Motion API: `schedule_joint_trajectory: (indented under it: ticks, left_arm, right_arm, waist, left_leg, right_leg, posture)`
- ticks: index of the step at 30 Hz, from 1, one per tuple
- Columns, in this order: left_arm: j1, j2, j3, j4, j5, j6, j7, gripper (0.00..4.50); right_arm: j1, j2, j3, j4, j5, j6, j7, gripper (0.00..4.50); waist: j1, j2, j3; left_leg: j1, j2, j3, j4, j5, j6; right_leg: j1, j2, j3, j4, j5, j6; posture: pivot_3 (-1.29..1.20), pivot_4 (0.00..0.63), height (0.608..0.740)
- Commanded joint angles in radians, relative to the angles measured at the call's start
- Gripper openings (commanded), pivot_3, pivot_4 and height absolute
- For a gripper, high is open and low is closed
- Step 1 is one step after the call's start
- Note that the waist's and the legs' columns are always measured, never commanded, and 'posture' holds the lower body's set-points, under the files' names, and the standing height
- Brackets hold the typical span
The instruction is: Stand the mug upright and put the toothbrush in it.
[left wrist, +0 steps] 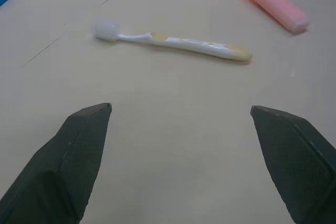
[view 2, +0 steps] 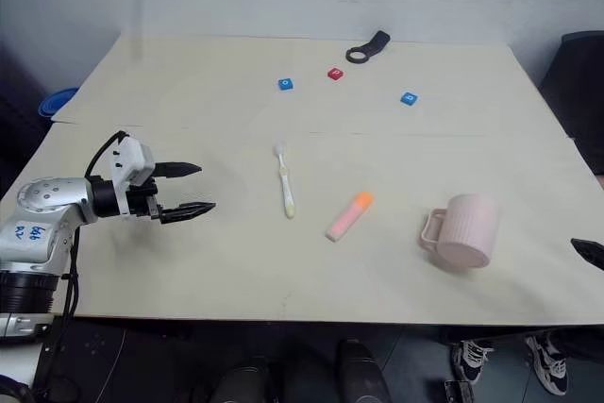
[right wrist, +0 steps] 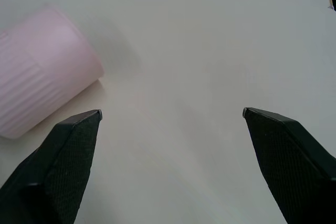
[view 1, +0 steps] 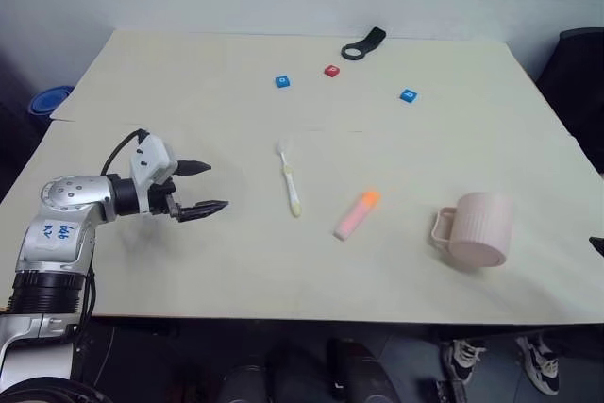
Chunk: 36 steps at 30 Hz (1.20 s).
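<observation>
The pale pink ribbed mug point(view 1: 477, 228) lies on its side at the table's right, handle toward the middle, opening hidden. The slim white toothbrush point(view 1: 290, 178) lies flat near the table's centre, bristle head at the far end. My left gripper point(view 1: 215, 186) hovers open over the left part of the table, pointing at the toothbrush point(left wrist: 178, 44) from a short way off, nothing between its fingers. My right gripper point(right wrist: 172, 113) stands open and empty just right of the mug point(right wrist: 42, 69), with one fingertip point(view 2: 587, 252) showing at the table's right edge.
A pink-and-orange marker point(view 1: 357, 213) lies between toothbrush and mug. Far back sit two blue blocks point(view 1: 282, 81) point(view 1: 408, 95), a red block point(view 1: 331, 71) and a black ring tool point(view 1: 363, 46). A person's shoes point(view 1: 462, 361) show below the table's front edge.
</observation>
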Motion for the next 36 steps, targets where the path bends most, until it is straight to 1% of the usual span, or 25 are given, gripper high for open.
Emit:
schedule_joint_trajectory:
  ticks: [1,6,11,15,18,21,23,25,27,28,30,31,32,33,34,35,36]
  left_arm:
    - [0.019,0.028,0.004,-0.003,0.014,-0.05,-0.038,4.5]
    - [-0.005,0.006,0.007,-0.001,0.013,0.0,-0.001,4.5]
    - [-0.006,0.0,-0.014,0.025,0.05,-0.027,0.004,4.5]
    - [-0.029,-0.01,-0.023,0.045,0.022,0.001,-0.037,4.5]
    - [-0.065,-0.029,-0.024,0.037,-0.012,0.045,-0.064,4.5]
    - [-0.097,-0.046,-0.031,0.003,-0.051,0.101,-0.095,4.5]
    - [-0.126,-0.058,-0.044,-0.05,-0.085,0.16,-0.109,4.5]
    - [-0.165,-0.067,-0.056,-0.1,-0.133,0.23,-0.137,4.5]
    - [-0.193,-0.069,-0.074,-0.137,-0.16,0.261,-0.17,4.5]
    - [-0.2,-0.069,-0.08,-0.149,-0.165,0.271,-0.177,4.5]
    - [-0.211,-0.058,-0.125,-0.172,-0.138,0.227,-0.227,4.5]
    - [-0.212,-0.053,-0.142,-0.179,-0.124,0.205,-0.247,4.5]
    - [-0.213,-0.044,-0.163,-0.181,-0.106,0.17,-0.277,4.5]
    - [-0.214,-0.035,-0.178,-0.176,-0.093,0.138,-0.305,4.5]
    - [-0.216,-0.03,-0.186,-0.171,-0.085,0.117,-0.323,4.5]
    - [-0.222,-0.025,-0.194,-0.157,-0.072,0.095,-0.336,4.5]
    - [-0.228,-0.022,-0.199,-0.151,-0.065,0.086,-0.34,4.5]
  right_arm:
    - [0.021,-0.025,-0.026,-0.027,-0.016,-0.01,0.004,4.5]
    - [0.006,-0.013,-0.035,-0.028,-0.018,-0.006,-0.034,4.5]
    - [0.024,0.005,0.001,-0.05,-0.058,-0.015,-0.079,4.5]
    - [0.02,0.0,-0.015,-0.05,-0.055,0.04,-0.117,4.5]
    - [0.026,0.01,-0.06,-0.118,-0.059,0.089,-0.185,4.5]
    - [0.067,0.037,-0.103,-0.307,-0.045,0.187,-0.238,4.5]
    - [0.065,0.064,-0.143,-0.518,0.045,0.343,-0.286,4.5]
    - [0.034,0.07,-0.163,-0.759,0.204,0.527,-0.339,4.5]
    - [-0.044,0.06,-0.146,-0.914,0.4,0.658,-0.414,4.5]
    - [-0.076,0.057,-0.141,-0.948,0.462,0.696,-0.442,4.5]
    - [-0.178,0.077,-0.038,-1.02,0.664,0.731,-0.612,4.5]
    - [-0.212,0.085,0.004,-1.039,0.738,0.736,-0.687,4.5]
    - [-0.231,0.111,0.073,-1.047,0.832,0.728,-0.821,4.5]
    - [-0.246,0.15,0.163,-1.064,0.898,0.706,-0.957,4.5]
    - [-0.251,0.165,0.226,-1.073,0.96,0.682,-1.067,4.5]
    - [-0.245,0.184,0.299,-1.093,1.001,0.664,-1.159,4.5]
    - [-0.238,0.18,0.342,-1.105,1.04,0.645,-1.223,4.5]
  waist:
    - [0.0,0.0,0.0]
    - [0.0,0.001,0.0]
    - [0.0,0.001,0.0]
    - [0.0,0.001,0.0]
    - [0.001,0.001,0.0]
    - [0.003,0.003,-0.001]
    - [0.003,0.003,-0.001]
    - [-0.001,0.004,-0.001]
    - [-0.005,0.004,0.0]
    - [-0.005,0.004,0.0]
    - [-0.004,0.004,-0.001]
    - [-0.004,0.003,0.0]
    - [-0.002,0.003,0.0]
    - [-0.002,0.002,-0.001]
    - [-0.001,0.0,-0.001]
    - [0.002,0.0,-0.001]
    - [0.003,0.0,-0.001]
  left_leg:
    - [0.0,0.0,0.0,0.0,0.0,0.0]
    - [0.0,0.0,0.0,0.0,0.0,0.0]
    - [0.0,0.0,0.0,0.0,0.0,0.0]
    - [0.0,0.0,0.0,0.0,0.0,0.0]
    - [0.0,0.0,0.0,0.0,0.0,0.0]
    - [0.0,0.0,-0.001,0.0,0.0,0.0]
    - [-0.001,0.0,-0.001,0.0,0.0,-0.001]
    - [-0.001,0.001,-0.002,0.0,0.004,-0.007]
    - [-0.001,0.001,-0.003,0.0,0.004,-0.007]
    - [-0.001,0.001,-0.003,0.0,0.004,-0.007]
    - [-0.001,0.001,-0.005,0.0,0.003,-0.007]
    - [-0.001,0.002,-0.005,-0.001,0.004,-0.008]
    - [-0.001,0.001,-0.005,-0.001,0.004,-0.008]
    - [-0.002,0.001,-0.006,-0.001,0.004,-0.008]
    - [-0.002,0.002,-0.007,-0.001,0.005,-0.009]
    - [-0.002,0.002,-0.008,-0.001,0.005,-0.01]
    - [-0.004,0.001,-0.008,-0.001,0.005,-0.01]
  right_leg:
    - [0.0,0.0,0.0,0.0,0.0,0.0]
    - [0.0,0.0,0.0,0.0,0.0,0.0]
    - [0.0,0.0,0.0,0.0,0.0,0.0]
    - [0.0,0.0,0.0,0.0,0.0,0.0]
    - [0.0,0.0,0.0,0.0,0.0,0.0]
    - [0.0,0.0,0.0,0.001,0.0,0.0]
    - [0.0,0.0,-0.001,0.001,0.0,0.0]
    - [-0.001,0.0,0.0,0.002,0.0,0.0]
    - [0.0,0.001,0.0,0.002,0.0,0.0]
    - [0.0,0.001,0.0,0.002,0.0,0.0]
    - [0.0,0.001,0.0,0.002,0.0,0.0]
    - [0.0,0.001,0.0,0.002,-0.001,-0.002]
    - [0.0,0.001,0.0,0.002,-0.001,-0.002]
    - [-0.001,0.001,0.001,0.002,-0.002,-0.003]
    - [-0.001,0.0,0.001,0.002,-0.003,-0.005]
    - [-0.001,0.0,0.001,0.001,-0.003,-0.006]
    - [-0.003,0.0,0.001,0.002,-0.004,-0.007]
  posture:
    - [0.0,0.15,0.74]
    - [0.0,0.15,0.74]
    - [0.0,0.15,0.74]
    - [0.0,0.15,0.74]
    - [0.0,0.15,0.74]
    - [0.0,0.15,0.74]
    - [0.0,0.15,0.74]
    - [0.0,0.15,0.74]
    - [0.0,0.15,0.74]
    - [0.0,0.15,0.74]
    - [0.0,0.15,0.74]
    - [0.0,0.15,0.74]
    - [0.0,0.15,0.74]
    - [0.0,0.15,0.74]
    - [0.0,0.15,0.74]
    - [0.0,0.15,0.74]
    - [0.0,0.15,0.74]
